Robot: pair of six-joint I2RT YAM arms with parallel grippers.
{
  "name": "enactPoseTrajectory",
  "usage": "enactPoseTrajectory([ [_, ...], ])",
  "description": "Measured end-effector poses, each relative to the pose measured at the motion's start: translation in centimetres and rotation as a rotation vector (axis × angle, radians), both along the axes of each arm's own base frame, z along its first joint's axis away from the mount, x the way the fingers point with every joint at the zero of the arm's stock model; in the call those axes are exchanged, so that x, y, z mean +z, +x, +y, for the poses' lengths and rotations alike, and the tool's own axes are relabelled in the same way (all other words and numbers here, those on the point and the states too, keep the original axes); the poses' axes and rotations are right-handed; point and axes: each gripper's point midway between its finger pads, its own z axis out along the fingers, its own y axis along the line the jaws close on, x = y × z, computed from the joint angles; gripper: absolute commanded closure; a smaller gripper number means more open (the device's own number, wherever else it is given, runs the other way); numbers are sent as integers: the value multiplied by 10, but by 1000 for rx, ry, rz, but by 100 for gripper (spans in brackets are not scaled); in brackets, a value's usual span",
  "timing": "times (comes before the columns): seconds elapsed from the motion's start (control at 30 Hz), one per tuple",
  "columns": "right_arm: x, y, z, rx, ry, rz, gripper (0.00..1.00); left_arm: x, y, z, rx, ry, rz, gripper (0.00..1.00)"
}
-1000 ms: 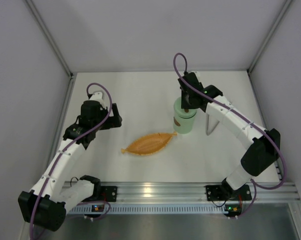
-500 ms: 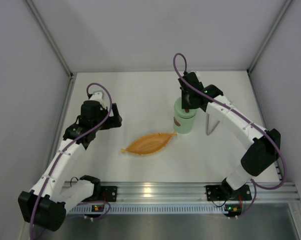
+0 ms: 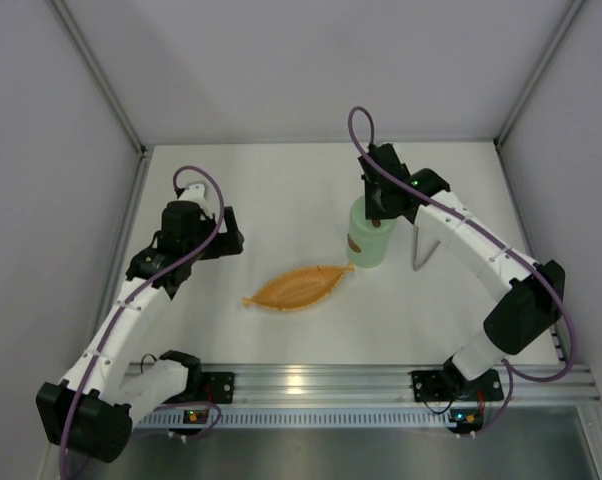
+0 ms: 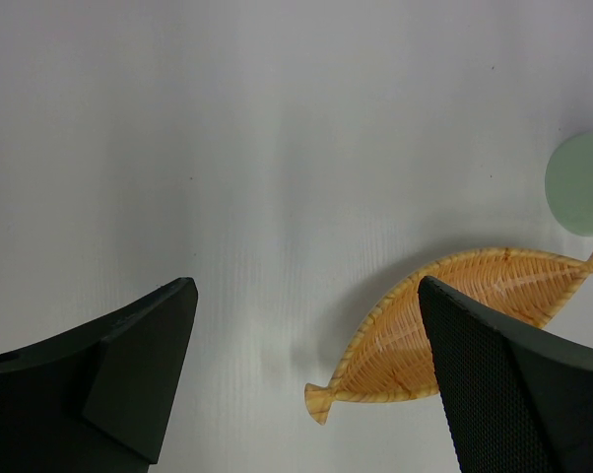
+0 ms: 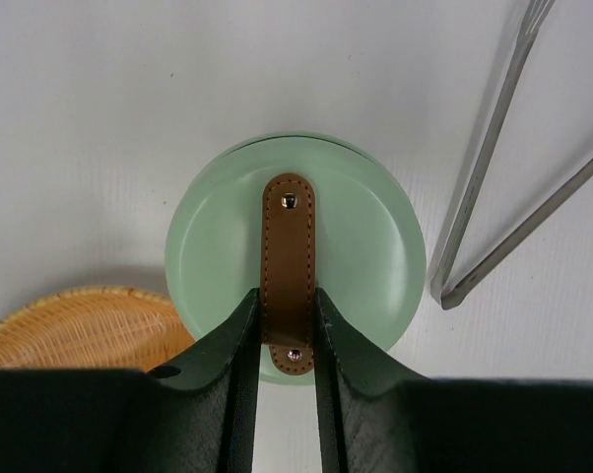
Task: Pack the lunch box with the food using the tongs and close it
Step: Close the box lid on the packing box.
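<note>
Pretty much done: lid (image 5: 365,246) sits on the lunch box (image 3: 366,245), dish (image 3: 299,287) looks empty, tongs (image 5: 448,289) lie aside on the right. The right gripper (image 5: 285,301) pinches the lid's handle (image 5: 289,236); the left gripper (image 4: 304,325) hangs open.

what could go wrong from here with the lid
1. The right gripper has its jaws shut on only the near end of the brown strap handle, off the middle of the lid. The lid may tilt and seat crooked.
2. The lunch box is tall and narrow. A sideways tug before the jaws open could tip it onto the tongs or the orange dish, both close by.
</note>
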Motion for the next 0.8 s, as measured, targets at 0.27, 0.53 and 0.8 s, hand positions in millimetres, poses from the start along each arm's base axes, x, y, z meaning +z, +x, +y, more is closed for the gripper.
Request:
enactPoseTrajectory([
  [0.27, -3, -2, 3, 13, 11, 12, 88, 0, 0, 0, 0, 0, 0, 1],
  [0.53, -13, -6, 2, 22, 0, 37, 88, 0, 0, 1, 3, 2, -1, 1],
  [0.8, -15, -1, 2, 17, 3, 32, 88, 0, 0, 1, 6, 4, -1, 1],
])
